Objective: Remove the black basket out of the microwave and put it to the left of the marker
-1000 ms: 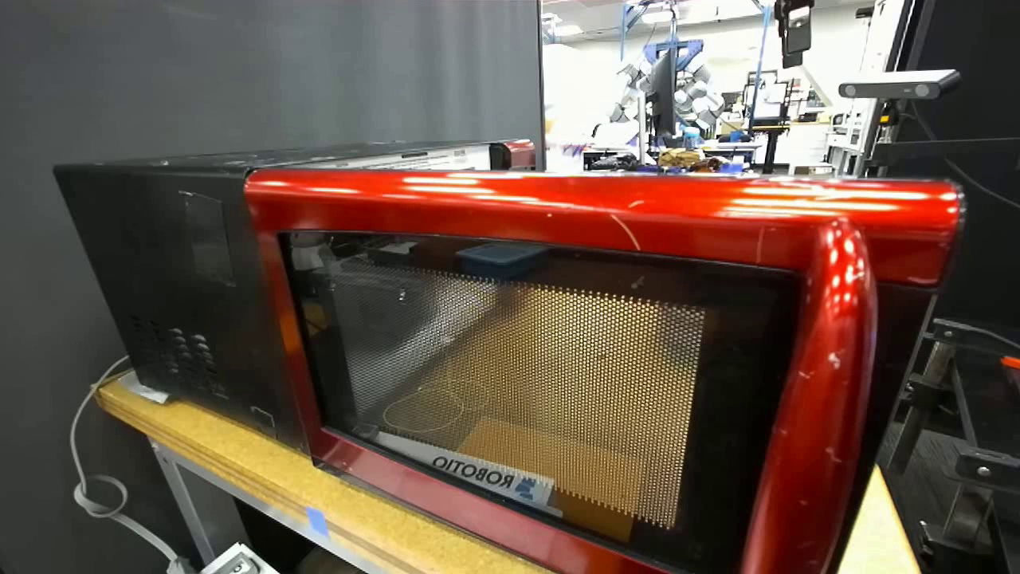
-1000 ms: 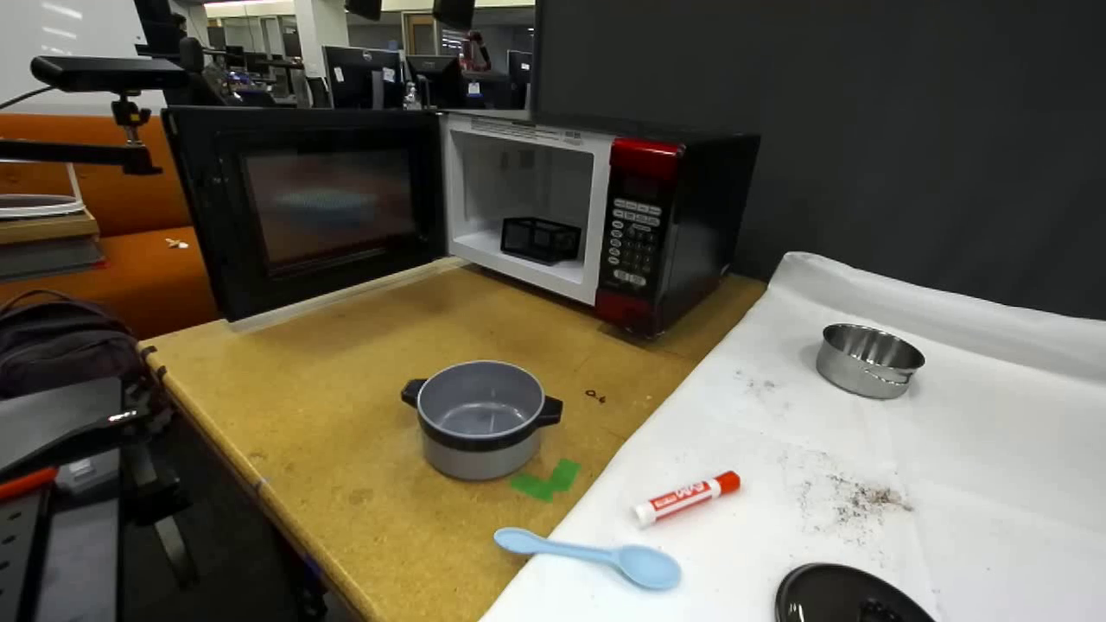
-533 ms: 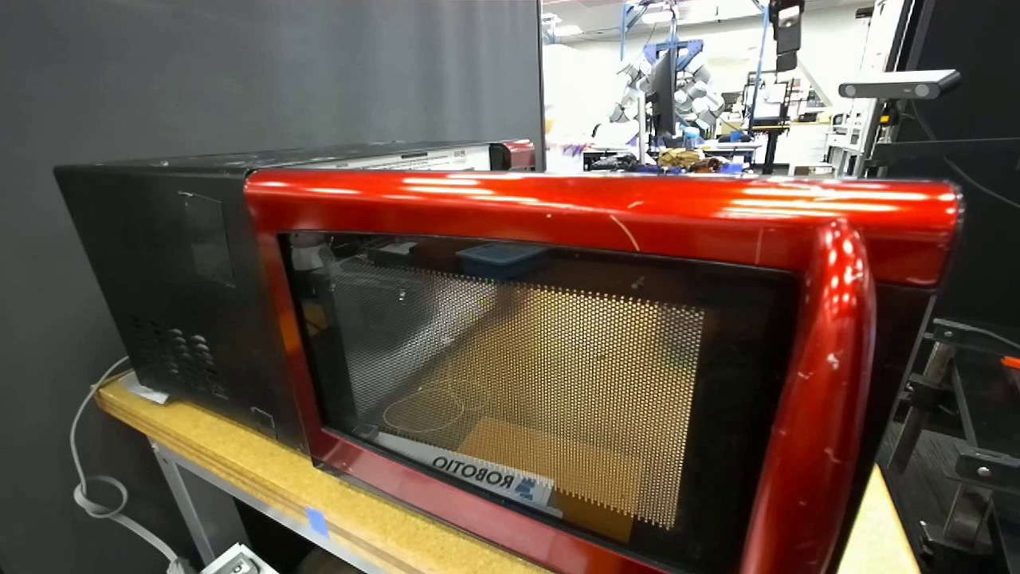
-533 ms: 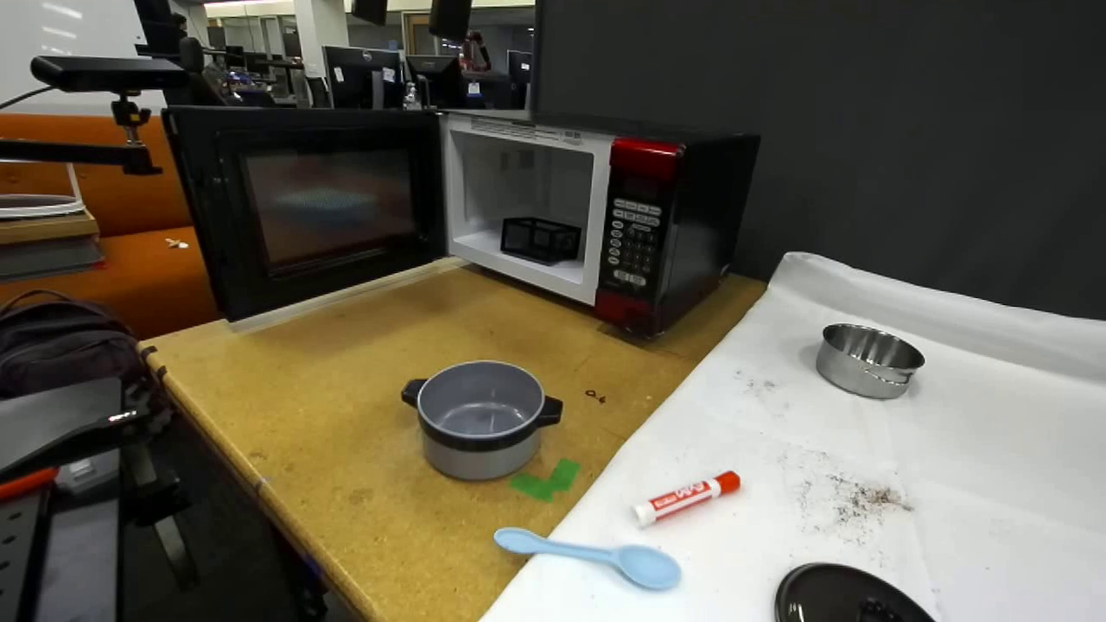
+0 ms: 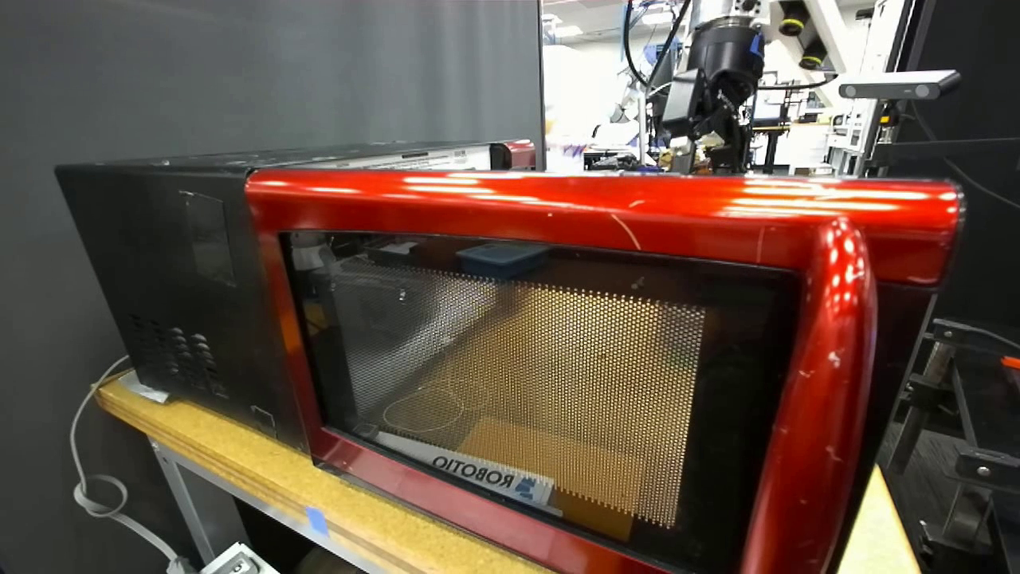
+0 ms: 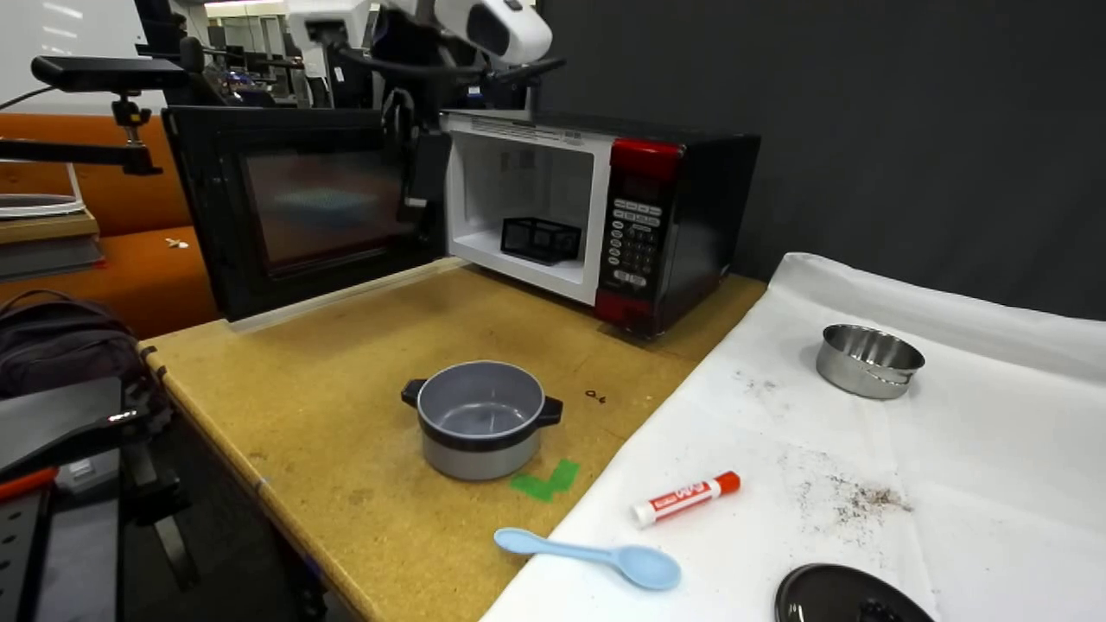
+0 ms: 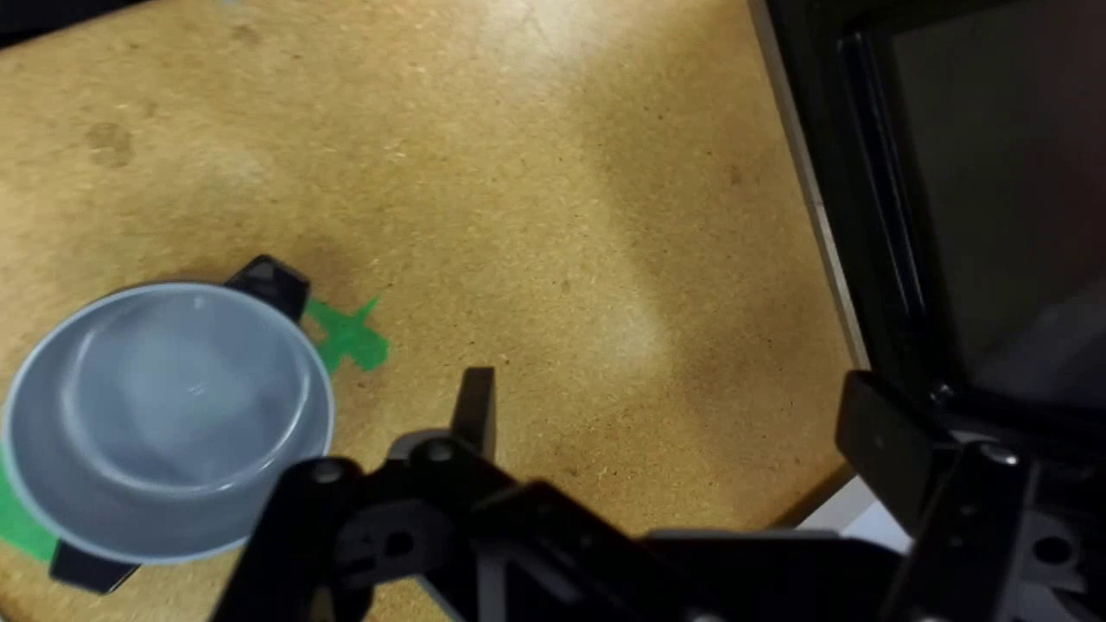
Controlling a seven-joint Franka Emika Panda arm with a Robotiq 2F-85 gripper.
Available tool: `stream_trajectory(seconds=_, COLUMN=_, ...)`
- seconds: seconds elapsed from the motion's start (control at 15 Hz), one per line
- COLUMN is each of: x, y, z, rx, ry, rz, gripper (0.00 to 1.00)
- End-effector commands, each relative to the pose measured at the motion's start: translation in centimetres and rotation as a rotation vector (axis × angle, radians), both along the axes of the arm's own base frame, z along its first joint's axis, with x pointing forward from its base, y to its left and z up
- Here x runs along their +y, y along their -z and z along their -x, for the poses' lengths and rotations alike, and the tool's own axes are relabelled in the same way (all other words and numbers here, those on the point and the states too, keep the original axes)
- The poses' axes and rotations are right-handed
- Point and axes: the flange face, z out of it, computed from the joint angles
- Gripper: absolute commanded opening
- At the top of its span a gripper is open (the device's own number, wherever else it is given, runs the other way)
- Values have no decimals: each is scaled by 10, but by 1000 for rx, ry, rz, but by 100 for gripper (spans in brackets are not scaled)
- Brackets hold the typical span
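Observation:
The black basket sits inside the open red microwave, on its white floor near the opening. In another exterior view the microwave's red door fills the front and the basket is hidden. The red and white marker lies on the white sheet. My gripper hangs in front of the door's hinge side, left of the microwave opening, fingers pointing down. In an exterior view it also shows behind the door's top edge. In the wrist view the fingers are wide apart with nothing between them; basket and marker are out of view.
A grey pot with black handles stands on the wooden table. A blue spoon, a steel bowl and a dark lid lie to the right. The open door stands along the table's far left edge.
The arm and gripper have come down into view in both exterior views, beside the open door. The basket, marker and other objects have not moved.

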Motion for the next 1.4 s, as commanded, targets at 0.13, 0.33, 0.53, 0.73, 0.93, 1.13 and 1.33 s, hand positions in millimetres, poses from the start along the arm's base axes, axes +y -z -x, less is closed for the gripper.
stream_trajectory(seconds=0.13, x=30, y=33, z=6, rx=-50, ry=280, rz=-149, gripper=100)
stream_trajectory(seconds=0.33, x=47, y=36, z=-6, rx=-113, ry=421, rz=-227, gripper=100)
stream_trajectory(seconds=0.53, x=69, y=31, z=-24, rx=-227, ry=534, rz=-261, gripper=100)
stream_trajectory(seconds=0.73, x=92, y=27, z=-45, rx=-358, ry=608, rz=-242, gripper=100)
stream_trajectory(seconds=0.93, x=96, y=22, z=-44, rx=-371, ry=604, rz=-251, gripper=100)
stream_trajectory(seconds=1.13, x=97, y=29, z=-50, rx=-378, ry=613, rz=-235, gripper=100)
stream_trajectory(seconds=1.33, x=97, y=28, z=-50, rx=-381, ry=614, rz=-236, gripper=100)
